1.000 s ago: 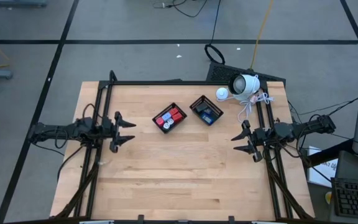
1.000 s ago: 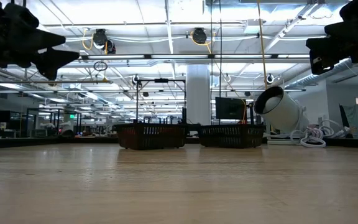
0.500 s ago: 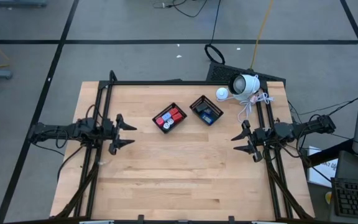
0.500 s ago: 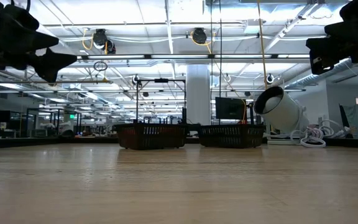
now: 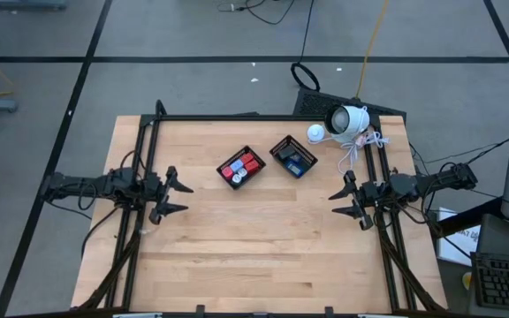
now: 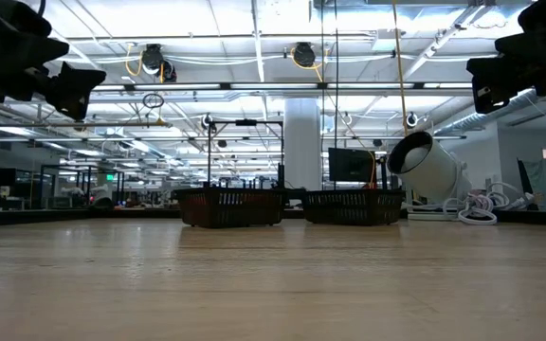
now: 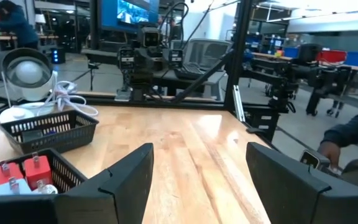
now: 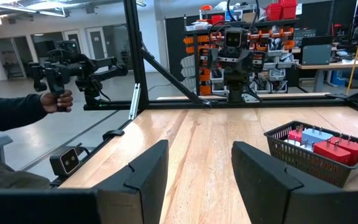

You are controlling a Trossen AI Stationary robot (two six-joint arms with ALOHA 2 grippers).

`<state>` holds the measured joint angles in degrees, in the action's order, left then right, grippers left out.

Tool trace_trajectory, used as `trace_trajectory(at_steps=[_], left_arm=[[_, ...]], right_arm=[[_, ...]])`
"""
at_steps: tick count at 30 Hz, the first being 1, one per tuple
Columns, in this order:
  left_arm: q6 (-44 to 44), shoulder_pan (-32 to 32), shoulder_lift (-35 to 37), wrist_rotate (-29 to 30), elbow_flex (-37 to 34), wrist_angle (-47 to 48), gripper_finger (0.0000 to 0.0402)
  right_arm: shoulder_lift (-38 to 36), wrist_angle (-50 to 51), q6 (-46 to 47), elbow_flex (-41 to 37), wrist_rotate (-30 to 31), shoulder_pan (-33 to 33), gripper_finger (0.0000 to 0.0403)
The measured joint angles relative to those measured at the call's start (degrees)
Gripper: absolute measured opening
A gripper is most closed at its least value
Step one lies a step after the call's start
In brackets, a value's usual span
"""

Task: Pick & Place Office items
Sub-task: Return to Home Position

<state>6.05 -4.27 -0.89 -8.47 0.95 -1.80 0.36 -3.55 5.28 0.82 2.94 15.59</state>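
Note:
Two black mesh baskets stand on the far middle of the table. The left basket point(image 5: 241, 167) holds red blocks point(image 8: 337, 149) and a pale blue block point(image 8: 316, 135). The right basket point(image 5: 293, 156) holds dark blue-faced pieces point(image 5: 296, 161). My left gripper point(image 5: 182, 198) hovers open above the table's left part, to the left of and nearer than the baskets, and touches nothing; it also shows in the left wrist view point(image 7: 197, 180). My right gripper point(image 5: 337, 202) waits open over the right part, also seen in the right wrist view point(image 8: 201, 174).
A white round lamp point(image 5: 347, 121) with a coiled white cable sits at the far right corner. Black frame rails point(image 5: 141, 159) run along the table's left and right sides. Bare wood point(image 5: 254, 238) lies between the arms. A person's hand point(image 8: 58, 99) shows beyond the table.
My left gripper has shifted a little toward the table's near edge and stays open. The right arm and the baskets have kept still.

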Motion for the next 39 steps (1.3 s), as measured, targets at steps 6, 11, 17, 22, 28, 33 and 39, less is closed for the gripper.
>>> trace_trajectory(at_steps=[6, 11, 17, 22, 28, 33, 39], left_arm=[[-0.9, -0.7, 0.0, 2.5, 0.0, 0.3, 0.0263], [-2.1, -0.7, 0.0, 3.8, 0.0, 0.4, 0.0274], [-2.9, -0.7, 0.0, 4.0, 0.0, 0.5, 0.0284], [-4.4, -0.7, 0.0, 4.0, 0.0, 0.5, 0.0281], [-6.5, -0.7, 0.0, 4.0, 0.0, 0.6, 0.0271], [-6.5, -0.7, -0.3, 4.1, 0.0, 0.6, 0.0262], [-4.4, -0.7, -2.2, 4.1, 0.0, 0.6, 0.0255]], right_arm=[[0.0, 0.0, 0.0, 0.0, 0.0, 0.0, 0.0169], [0.0, 0.0, 0.0, 0.0, 0.0, 0.0, 0.0169], [0.0, 0.0, 0.0, 0.0, 0.0, 0.0, 0.0169], [0.0, 0.0, 0.0, 0.0, 0.0, 0.0, 0.0169], [0.0, 0.0, 0.0, 0.0, 0.0, 0.0, 0.0169], [0.0, 0.0, 0.0, 0.0, 0.0, 0.0, 0.0169], [0.0, 0.0, 0.0, 0.0, 0.0, 0.0, 0.0169]])
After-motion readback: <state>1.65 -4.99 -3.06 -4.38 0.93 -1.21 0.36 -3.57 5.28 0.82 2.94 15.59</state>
